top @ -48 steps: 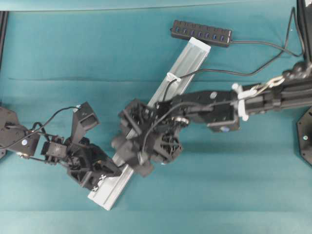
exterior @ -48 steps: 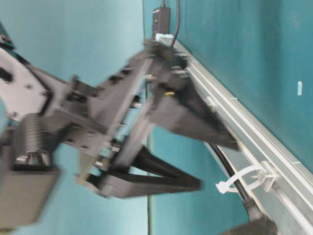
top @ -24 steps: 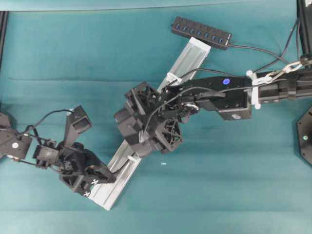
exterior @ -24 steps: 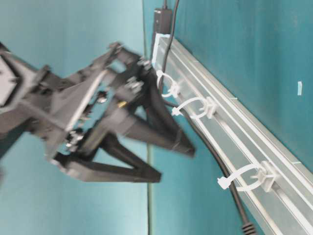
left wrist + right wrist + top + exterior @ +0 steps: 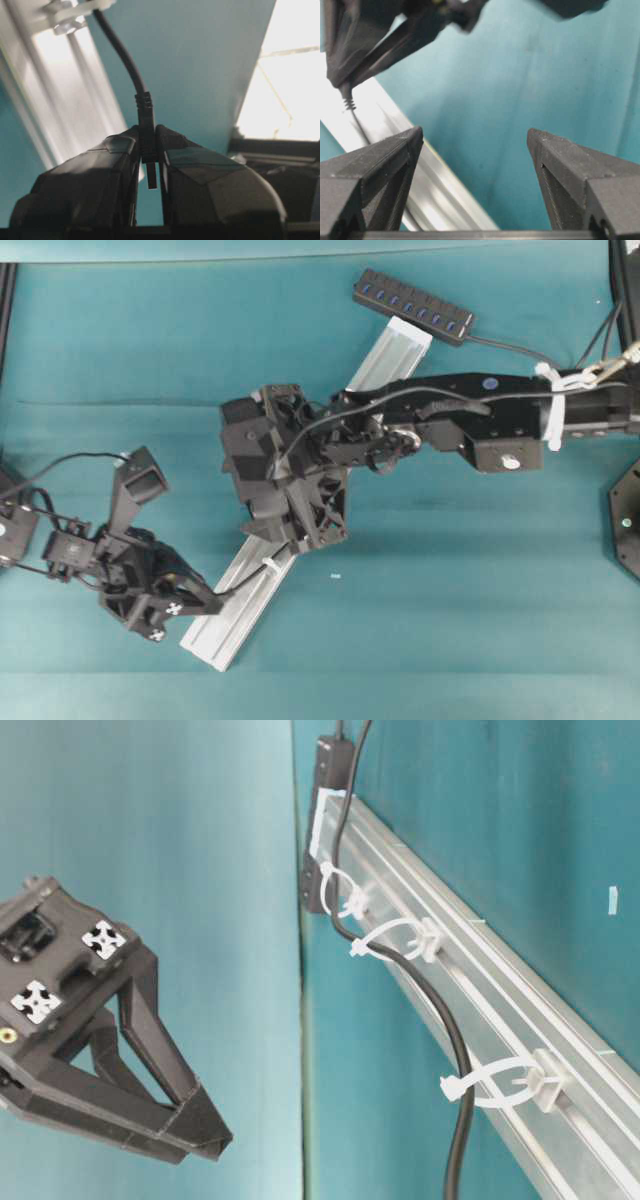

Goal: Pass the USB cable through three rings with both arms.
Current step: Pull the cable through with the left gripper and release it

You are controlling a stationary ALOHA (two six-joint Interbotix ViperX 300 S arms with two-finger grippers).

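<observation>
Pinching the small black plug of the long thin black USB cable (image 5: 146,125) between its two dark pointed fingers, the left claw (image 5: 149,150) is closed tight on it, the metal tip poking down into the narrow slit between the pads. In the overhead view this left claw (image 5: 205,598) sits just off the lower end of the long silver aluminium rail (image 5: 240,595), toward the bench's lower left corner, with the cord running from its tip up onto the rail. The right claw (image 5: 475,145) stands spread wide and holds nothing, teal bench (image 5: 520,75) showing between its two triangular fingers; overhead it hangs over the middle stretch of the rail, its black arm (image 5: 480,420) reaching in from the right edge of the bench. From the table-level view the cable (image 5: 440,1020) runs along the rail (image 5: 560,1050) and passes through all three translucent white plastic loop clips: the nearest ring (image 5: 500,1085), the middle ring (image 5: 395,940) and the farthest ring (image 5: 335,890), then drops out of view at the bottom edge of the picture. At the rail's upper end, near the bench's top edge, lies the black multi-port hub (image 5: 413,309) with its row of blue sockets, and a thin black lead leaves it toward the right edge.
</observation>
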